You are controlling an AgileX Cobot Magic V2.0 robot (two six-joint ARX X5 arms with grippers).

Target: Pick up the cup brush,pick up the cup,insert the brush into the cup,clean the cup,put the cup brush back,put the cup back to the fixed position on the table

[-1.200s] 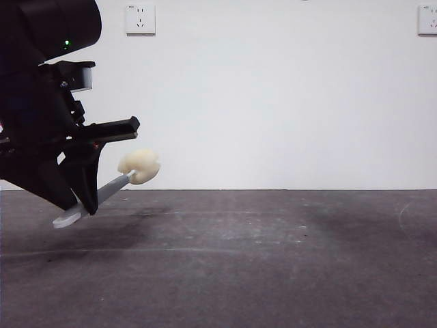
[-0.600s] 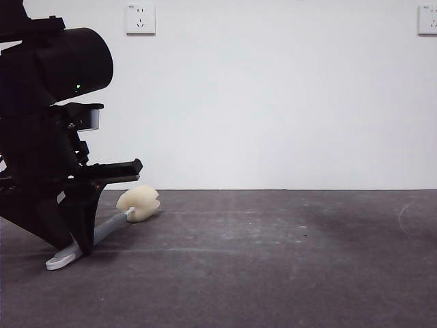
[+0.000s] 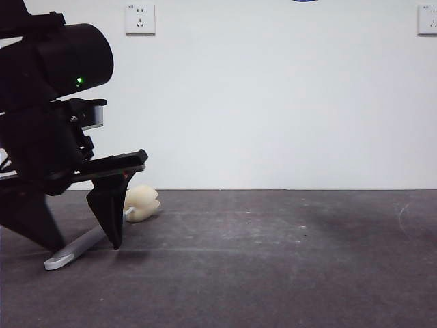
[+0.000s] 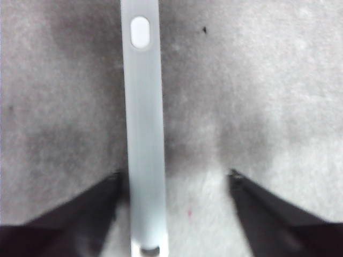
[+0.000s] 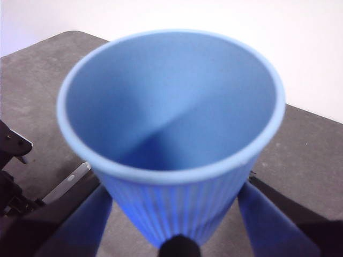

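Note:
The cup brush (image 3: 89, 239) lies on the table (image 3: 273, 260) at the left, with its cream sponge head (image 3: 141, 203) toward the wall and its white looped end (image 3: 54, 261) nearest the camera. My left gripper (image 3: 82, 242) stands over the grey handle (image 4: 143, 134), jaws open on either side of it. My right gripper (image 5: 174, 214) is shut on the blue ribbed cup (image 5: 171, 134) and holds it upright above the table. In the front view only a blue sliver (image 3: 304, 1) shows at the top edge.
The white wall (image 3: 273, 102) with two sockets (image 3: 140, 19) stands behind the table. The right wrist view shows the brush's looped end (image 5: 69, 182) and part of the left arm (image 5: 10, 155) below the cup, and the table's far edge (image 5: 311, 115).
The left gripper lowered the brush from the air onto the table, then opened its jaws and let it go. The brush now rests flat.

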